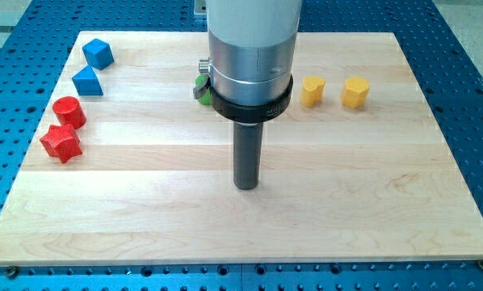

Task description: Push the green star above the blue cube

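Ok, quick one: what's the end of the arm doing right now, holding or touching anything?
My tip: no gripper, just a rod, holding nothing, resting on bare board and touching no block.
Green block: mostly hidden behind the arm, above the tip.

At your view's left: blue triangle block (pixel 87 81), red cylinder (pixel 69 111), red star (pixel 61 143) just below it. Upper right: two yellow blocks (pixel 312 90) (pixel 355 92), apart, on the wooden board (pixel 371 194).

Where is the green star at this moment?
The green star is near the board's top centre, fully hidden behind the arm's silver body; the green sliver that shows is the cylinder. My tip is below it toward the view's bottom, apart from it.
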Available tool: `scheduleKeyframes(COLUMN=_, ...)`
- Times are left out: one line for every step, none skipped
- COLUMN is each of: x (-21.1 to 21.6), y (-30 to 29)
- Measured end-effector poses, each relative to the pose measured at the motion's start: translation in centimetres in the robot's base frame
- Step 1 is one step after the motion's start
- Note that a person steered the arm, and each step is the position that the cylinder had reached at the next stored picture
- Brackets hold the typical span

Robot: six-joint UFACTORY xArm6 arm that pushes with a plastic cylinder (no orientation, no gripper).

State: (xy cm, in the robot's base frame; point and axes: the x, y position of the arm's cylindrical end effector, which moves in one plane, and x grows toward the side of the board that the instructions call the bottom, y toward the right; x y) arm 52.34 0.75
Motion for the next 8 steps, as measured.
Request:
scheduleKeyframes(x=0.0, y=0.0)
scheduleKeyframes(x=-2.9, y=2.4)
scheduleKeyframes(x=-11.3, y=4.2)
scheduleKeyframes(x=-15.6, y=5.5)
scheduleKeyframes(x=-19.4, y=6.3)
scheduleKeyframes(x=-19.7, y=0.3)
scheduleKeyframes(x=-17.3, y=-3.5)
scheduleKeyframes(x=-15.8, y=-2.9)
